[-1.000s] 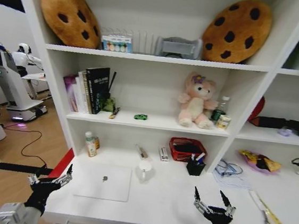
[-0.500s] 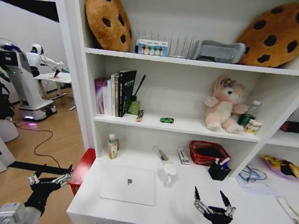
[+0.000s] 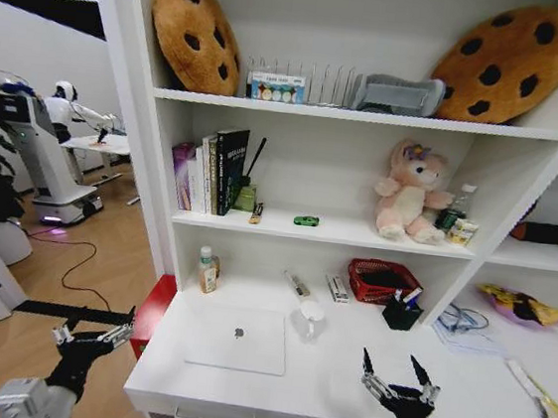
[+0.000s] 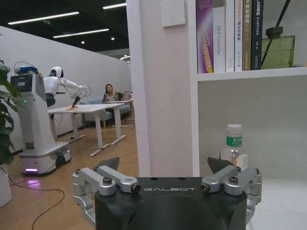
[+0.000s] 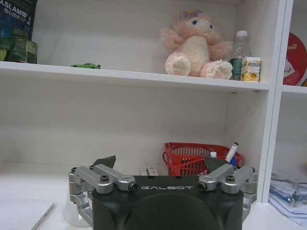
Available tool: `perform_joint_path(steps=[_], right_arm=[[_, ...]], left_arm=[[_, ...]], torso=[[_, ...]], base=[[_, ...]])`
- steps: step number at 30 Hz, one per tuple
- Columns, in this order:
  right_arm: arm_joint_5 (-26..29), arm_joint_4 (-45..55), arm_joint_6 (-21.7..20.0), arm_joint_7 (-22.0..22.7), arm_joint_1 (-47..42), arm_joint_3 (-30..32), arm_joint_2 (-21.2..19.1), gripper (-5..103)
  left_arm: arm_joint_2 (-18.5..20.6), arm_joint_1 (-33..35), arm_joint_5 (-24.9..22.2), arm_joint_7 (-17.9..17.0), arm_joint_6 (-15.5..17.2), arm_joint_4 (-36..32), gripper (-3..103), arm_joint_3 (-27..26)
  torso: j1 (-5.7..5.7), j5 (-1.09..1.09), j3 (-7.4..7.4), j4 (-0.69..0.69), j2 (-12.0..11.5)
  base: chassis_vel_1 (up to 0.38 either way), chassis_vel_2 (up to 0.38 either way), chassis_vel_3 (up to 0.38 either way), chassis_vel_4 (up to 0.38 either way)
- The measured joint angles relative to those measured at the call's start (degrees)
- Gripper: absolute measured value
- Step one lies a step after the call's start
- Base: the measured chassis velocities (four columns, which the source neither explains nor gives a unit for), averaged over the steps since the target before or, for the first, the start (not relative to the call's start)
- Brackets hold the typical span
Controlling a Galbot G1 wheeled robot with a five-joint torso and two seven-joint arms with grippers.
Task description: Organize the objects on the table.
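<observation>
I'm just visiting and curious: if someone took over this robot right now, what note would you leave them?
Left gripper: open, empty, hanging off the table's left end.
Right gripper: open, empty, over the table's front edge.
On the table: closed laptop, white-capped bottle, black pen cup, red basket.
Green toy car sits on the shelf above.
Done: nothing picked up.
Left: all the tidying.

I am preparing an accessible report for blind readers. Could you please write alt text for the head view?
A white desk joined to tall shelving holds a closed silver laptop, a white-capped bottle, a red basket and a black pen holder. Both grippers hover open and empty: the right gripper above the desk's front edge, the left gripper beyond its left end, above the floor.
</observation>
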Motion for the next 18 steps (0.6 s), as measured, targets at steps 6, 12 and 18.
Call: perform_joint_path(steps=[6, 12, 18], right_arm=[[0.0, 0.0, 0.0, 0.0, 0.0, 0.0, 0.0, 100], [0.0, 0.0, 0.0, 0.0, 0.0, 0.0, 0.0, 100], [0.0, 0.0, 0.0, 0.0, 0.0, 0.0, 0.0, 100]], left_arm=[[0.0, 0.0, 0.0, 0.0, 0.0, 0.0, 100, 0.0], [0.0, 0.0, 0.0, 0.0, 0.0, 0.0, 100, 0.0], [0.0, 0.0, 0.0, 0.0, 0.0, 0.0, 100, 0.0]], torso=[[-0.01, 0.02, 0.00, -0.01, 0.0], [-0.02, 0.02, -0.01, 0.02, 0.0], [-0.01, 0.02, 0.00, 0.00, 0.0]], base=[[0.199, -0.202, -0.197, 0.217], [0.246, -0.278, -0.274, 0.270], [0.345, -0.328, -0.341, 0.334]])
